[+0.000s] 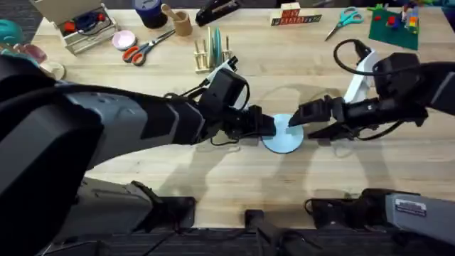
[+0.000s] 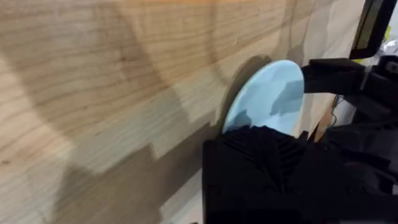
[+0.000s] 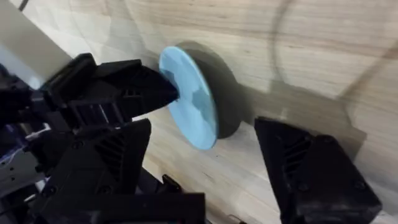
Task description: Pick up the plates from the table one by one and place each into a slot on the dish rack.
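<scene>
Left gripper [image 1: 274,126] clamps the pale blue plate [image 1: 284,135] by its rim above the table [image 1: 213,178]; right gripper [image 1: 298,122] hangs beside it, fingers spread wide.

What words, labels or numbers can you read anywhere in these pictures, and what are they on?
Nothing can be read for certain.
White label on the right arm's base: lines of print, too small to read.
Row of letter blocks at the table's far edge: red markings, too blurred to read.
Pale blue plate: plain, no text.
</scene>
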Tool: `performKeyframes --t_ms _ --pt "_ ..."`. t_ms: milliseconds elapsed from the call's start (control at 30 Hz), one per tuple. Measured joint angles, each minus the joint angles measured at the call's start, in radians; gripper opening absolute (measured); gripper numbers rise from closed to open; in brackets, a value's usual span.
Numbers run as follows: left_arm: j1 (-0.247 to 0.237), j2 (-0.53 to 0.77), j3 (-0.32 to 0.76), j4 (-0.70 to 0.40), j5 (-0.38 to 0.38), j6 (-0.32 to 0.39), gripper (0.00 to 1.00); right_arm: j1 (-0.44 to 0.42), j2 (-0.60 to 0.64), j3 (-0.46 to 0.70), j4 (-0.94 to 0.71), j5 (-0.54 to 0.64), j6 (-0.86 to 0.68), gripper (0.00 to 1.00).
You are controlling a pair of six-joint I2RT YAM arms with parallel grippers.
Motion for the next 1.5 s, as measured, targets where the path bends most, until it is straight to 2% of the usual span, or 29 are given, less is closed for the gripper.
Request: performKeyframes --t_ms 667,900,1033,1133,1233,1400,1433,1500 --pt "0.0 0.0 0.0 0.0 0.0 0.0 0.042 0.059 0.03 0.012 0.036 0.006 0.015 0.986" --pt "0.0 0.0 0.0 0.0 0.0 0.0 0.042 0.081 0.045 0.011 0.06 -0.042 0.015 0.98" --pt "0.0 0.0 0.0 0.0 0.0 0.0 0.043 0.108 0.07 0.005 0.086 -0.123 0.011 0.979" --pt "0.0 0.0 0.0 0.0 0.0 0.0 0.043 0.111 0.074 0.002 0.086 -0.149 0.01 0.936" --pt "0.001 0.0 0.0 -0.001 0.001 0.0 0.042 0.11 0.074 0.001 0.086 -0.148 0.009 0.859" --pt "0.005 0.0 0.0 -0.001 0.01 0.0 0.042 0.103 0.074 -0.002 0.086 -0.117 0.007 0.517" --pt "0.009 0.0 0.0 -0.001 0.017 0.0 0.042 0.1 0.074 -0.002 0.087 -0.103 0.004 0.331" --pt "0.016 -0.005 0.0 -0.005 0.026 0.0 0.042 0.096 0.074 -0.002 0.087 -0.088 0.003 0.085"
